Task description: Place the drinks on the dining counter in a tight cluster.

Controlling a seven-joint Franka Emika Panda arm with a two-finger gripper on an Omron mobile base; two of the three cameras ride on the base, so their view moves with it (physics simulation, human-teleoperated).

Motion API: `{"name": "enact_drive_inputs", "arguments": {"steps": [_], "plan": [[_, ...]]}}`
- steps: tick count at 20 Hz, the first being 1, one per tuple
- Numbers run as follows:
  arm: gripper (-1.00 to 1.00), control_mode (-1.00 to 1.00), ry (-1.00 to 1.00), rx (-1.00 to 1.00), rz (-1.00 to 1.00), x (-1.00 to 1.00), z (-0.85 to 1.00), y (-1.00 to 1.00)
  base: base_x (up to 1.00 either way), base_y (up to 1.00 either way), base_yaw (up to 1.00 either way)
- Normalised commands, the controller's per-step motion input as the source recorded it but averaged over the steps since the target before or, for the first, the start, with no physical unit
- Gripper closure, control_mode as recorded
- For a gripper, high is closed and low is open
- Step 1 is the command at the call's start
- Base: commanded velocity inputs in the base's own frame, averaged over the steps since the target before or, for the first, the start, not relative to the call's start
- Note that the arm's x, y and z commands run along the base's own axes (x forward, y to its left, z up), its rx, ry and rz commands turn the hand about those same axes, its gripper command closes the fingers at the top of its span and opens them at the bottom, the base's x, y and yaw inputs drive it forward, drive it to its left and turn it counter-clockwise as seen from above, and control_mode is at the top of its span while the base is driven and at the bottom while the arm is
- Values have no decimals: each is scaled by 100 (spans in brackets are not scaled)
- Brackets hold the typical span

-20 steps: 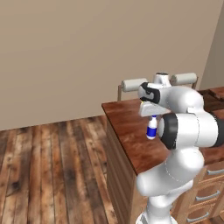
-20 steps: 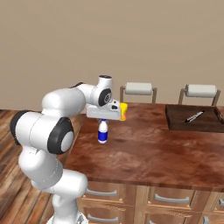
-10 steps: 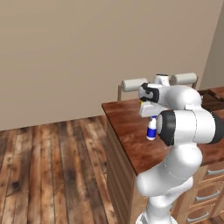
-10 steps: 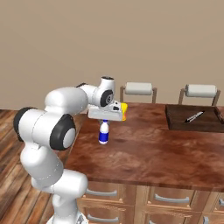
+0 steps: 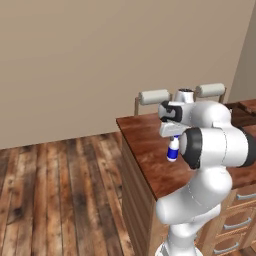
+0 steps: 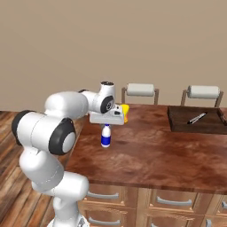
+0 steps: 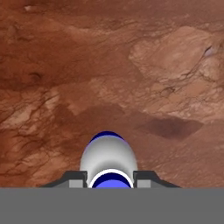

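Note:
My gripper (image 6: 105,127) is shut on the white bottle with a blue label (image 6: 105,137), holding it upright by its top. The bottle hangs just over the left part of the dining counter (image 6: 159,150), a glossy reddish-brown top. In the hand view the bottle's rounded shoulder (image 7: 108,158) sits between the two dark fingertips (image 7: 75,178), and its shadow lies on the wood off to the right. A yellow cup (image 6: 126,113) stands on the counter right behind the hand, mostly hidden by it. From the left base the bottle (image 5: 173,150) shows under the gripper (image 5: 173,141), beside my own elbow.
A dark tray (image 6: 177,124) with a utensil lies at the counter's far right. Two chairs with grey padded backs (image 6: 140,90) (image 6: 203,92) stand behind the counter. Drawer fronts with silver handles (image 6: 166,201) face me. Wooden floor (image 5: 55,190) spreads to the left.
The bottle has sunk a touch toward the counter while staying in the gripper. The arm's elbow has shifted slightly.

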Motion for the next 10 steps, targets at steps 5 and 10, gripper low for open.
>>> {"name": "enact_drive_inputs", "arguments": {"steps": [5, 10], "plan": [[100, -100, -1, -3, 0, 0, -36, 0, 0, 0, 0], [100, -100, 0, -6, 0, 0, -25, 0, 0, 0, 0]]}}
